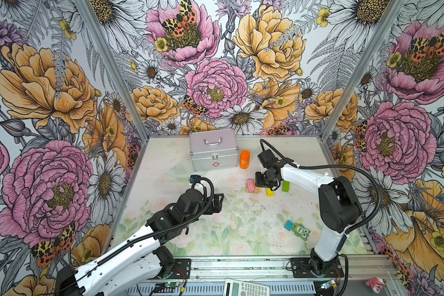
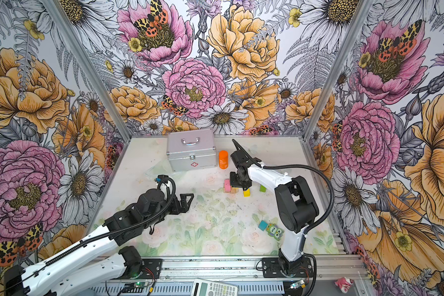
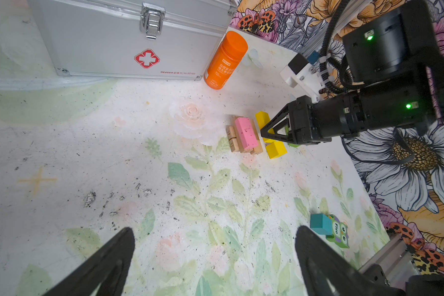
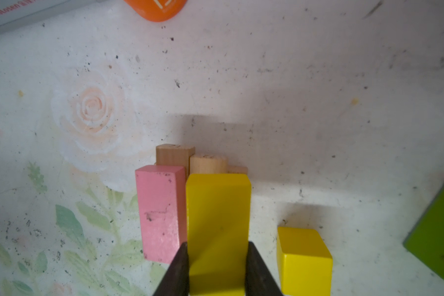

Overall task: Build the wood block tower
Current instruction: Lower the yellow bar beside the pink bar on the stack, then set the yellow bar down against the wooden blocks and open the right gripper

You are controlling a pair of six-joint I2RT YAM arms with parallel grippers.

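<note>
The right gripper (image 4: pixel 217 247) clamps the yellow bar (image 4: pixel 217 205) just beside the pink plank (image 4: pixel 160 212) on the tan planks (image 4: pixel 174 153), the base of the tower (image 1: pixel 251 186). The left gripper (image 3: pixel 214 232) hangs wide open, well apart. Set down crooked, the bar could shove the pink plank off.

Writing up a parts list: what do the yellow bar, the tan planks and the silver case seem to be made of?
The yellow bar: likely wood under smooth opaque yellow paint, slight sheen; no grain shows. The tan planks: bare matte wood, visible grain lines. The silver case: apparently aluminium, satin silver panels with a shinier metal latch; the core is not visible.
</note>
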